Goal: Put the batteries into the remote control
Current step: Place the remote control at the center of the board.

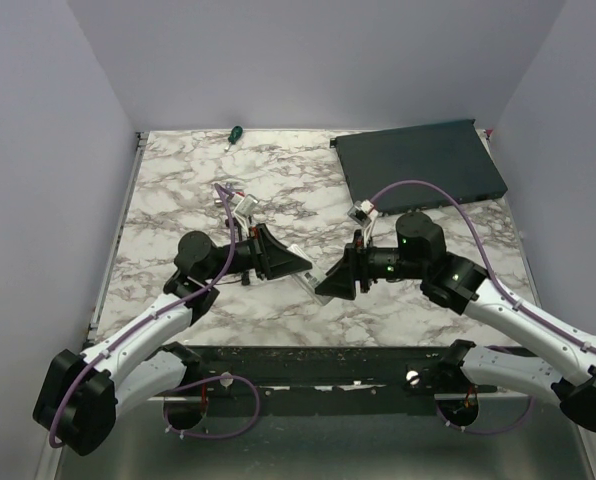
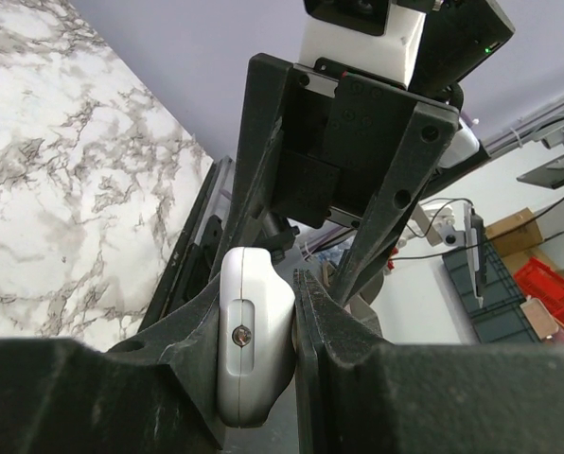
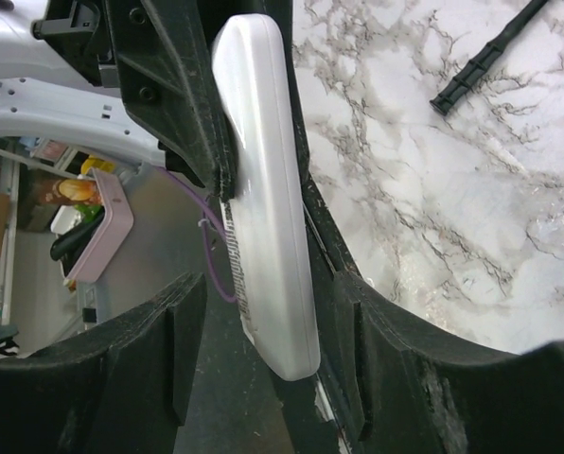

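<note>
The left gripper [image 2: 263,364] is clenched on the white remote control [image 2: 254,322], near the centre of the top view, over the marble table [image 1: 178,190]. The right gripper [image 3: 268,326] is released: its jaws stand on each side of the remote's free end, with a clear gap at the left of its wrist view. A dark flat box [image 1: 418,165] lies at the upper right.

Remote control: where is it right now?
In the top view it sits centrally over the table, toward the front: the remote control is clamped in the left tool, its free end between the right tool's open fingers.
</note>
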Controlling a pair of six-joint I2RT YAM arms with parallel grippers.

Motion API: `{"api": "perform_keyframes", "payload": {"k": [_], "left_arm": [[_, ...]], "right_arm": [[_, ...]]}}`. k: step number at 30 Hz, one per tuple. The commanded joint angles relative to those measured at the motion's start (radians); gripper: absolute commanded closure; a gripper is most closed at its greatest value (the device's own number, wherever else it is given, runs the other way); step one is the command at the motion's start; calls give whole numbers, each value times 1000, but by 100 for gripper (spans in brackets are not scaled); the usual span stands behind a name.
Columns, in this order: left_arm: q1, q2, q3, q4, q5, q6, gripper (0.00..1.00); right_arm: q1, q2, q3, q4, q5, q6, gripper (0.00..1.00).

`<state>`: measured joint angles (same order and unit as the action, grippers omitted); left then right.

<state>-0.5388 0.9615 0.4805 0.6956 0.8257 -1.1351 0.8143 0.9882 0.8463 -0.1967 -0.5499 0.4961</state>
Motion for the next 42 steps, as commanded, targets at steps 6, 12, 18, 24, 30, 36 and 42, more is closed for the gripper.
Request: {"api": "perform_keyframes", "payload": {"k": [6,12,18,24,30,36,42], "left_arm": [[-1,-9,58,-45,24,64,100],[-1,-9,56,-48,33,70,100],[-1,-3,56,-66,28,78,100],[-1,0,60,-99,7,86,76],[0,-4,72,-159,-54,91,27],[36,-31,133,-411,-193,166,3],[98,-70,210,-760,-396,274,1]], "right_arm": [[-5,28,-12,83,-57,31,40],[-5,43,-28,117,-67,47,49],[-4,47,-43,153,-77,58,73],[-4,45,-47,161,-53,61,99],[-5,30,-48,145,18,59,99],[-5,-22,-62,81,170,56,99],[-5,0,-32,-109,533,28,99]]}}
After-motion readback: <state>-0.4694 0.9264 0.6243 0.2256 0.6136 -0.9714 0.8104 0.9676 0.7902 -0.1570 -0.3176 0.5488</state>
